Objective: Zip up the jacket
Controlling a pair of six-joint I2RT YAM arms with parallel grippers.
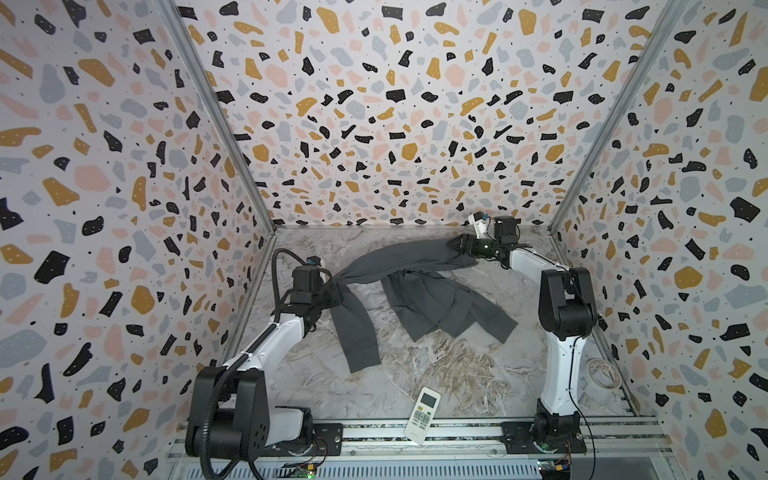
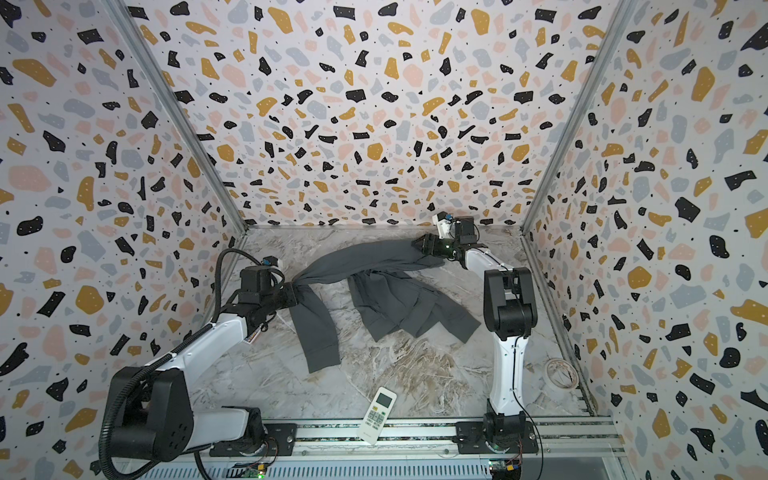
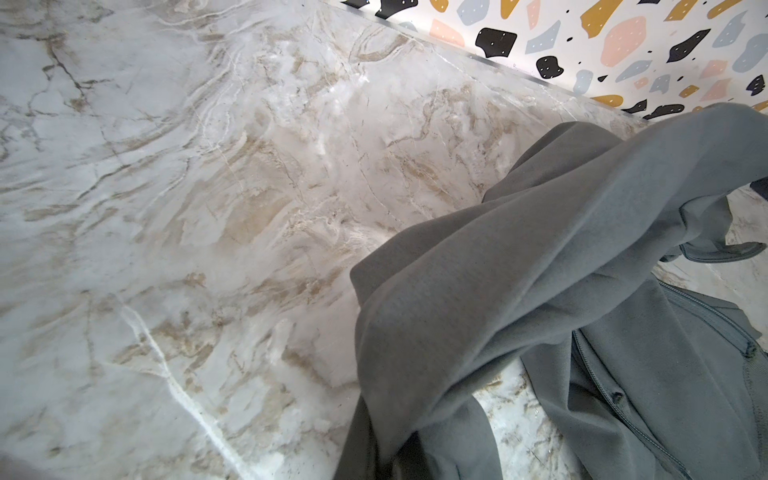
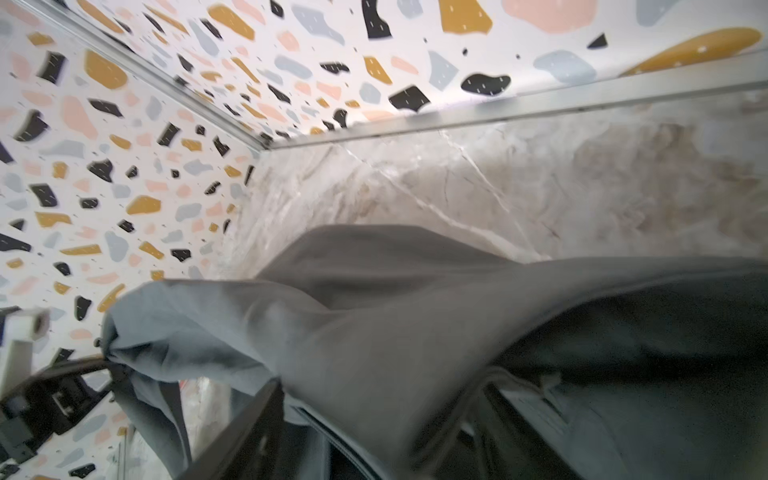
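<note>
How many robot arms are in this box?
2. Left arm on the left, left gripper pinching the jacket; right arm on the right, right gripper closing at the jacket's farther end. None seems hidden.

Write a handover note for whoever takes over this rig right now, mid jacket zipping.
Left end effector: shut on a bunch of the jacket.
Right end effector: at the jacket's far end, fabric over it; grip unclear.
Jacket: one band lifted between both, the rest crumpled on the table.
Done: no zipping visible.
To do: spread it flat, find the zip, close it.
</note>
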